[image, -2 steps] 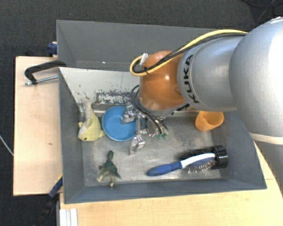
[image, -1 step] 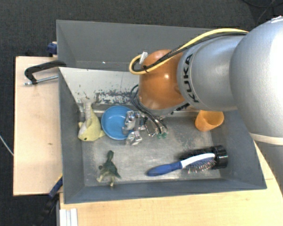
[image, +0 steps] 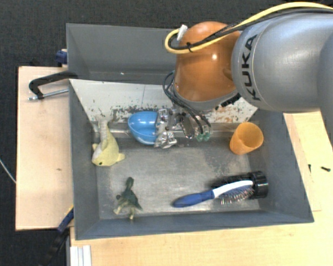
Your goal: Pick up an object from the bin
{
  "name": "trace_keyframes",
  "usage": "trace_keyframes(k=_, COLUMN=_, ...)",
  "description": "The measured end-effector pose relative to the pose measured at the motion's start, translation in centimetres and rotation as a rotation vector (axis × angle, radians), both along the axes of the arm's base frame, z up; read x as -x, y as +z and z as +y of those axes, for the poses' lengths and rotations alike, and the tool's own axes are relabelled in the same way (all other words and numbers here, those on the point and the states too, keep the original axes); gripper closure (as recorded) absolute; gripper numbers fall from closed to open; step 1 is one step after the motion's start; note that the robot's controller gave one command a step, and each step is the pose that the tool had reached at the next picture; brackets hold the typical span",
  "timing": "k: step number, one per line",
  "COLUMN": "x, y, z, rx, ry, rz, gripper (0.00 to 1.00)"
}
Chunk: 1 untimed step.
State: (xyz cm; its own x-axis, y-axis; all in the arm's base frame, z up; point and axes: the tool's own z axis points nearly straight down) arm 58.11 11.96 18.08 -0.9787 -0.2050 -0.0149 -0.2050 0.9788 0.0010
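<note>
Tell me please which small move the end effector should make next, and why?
Probably a small shift toward the view's left, to centre over the blue rounded thing. The end effector sits near the bin's back wall, just beside that thing's right edge, not over its middle. The orange cup lies farther off on its other side, so the blue thing seems the nearer pick.

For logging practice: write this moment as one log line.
pincer: beside blue egg, back of bin | orange cup: right | brush: front
</note>
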Motion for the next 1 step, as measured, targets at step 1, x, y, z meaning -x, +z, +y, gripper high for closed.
trace_keyframes(k=1, x=-0.17, y=10.42, z=-0.19, rx=0.001, ry=0.061, rz=-0.002, gripper=1.0)
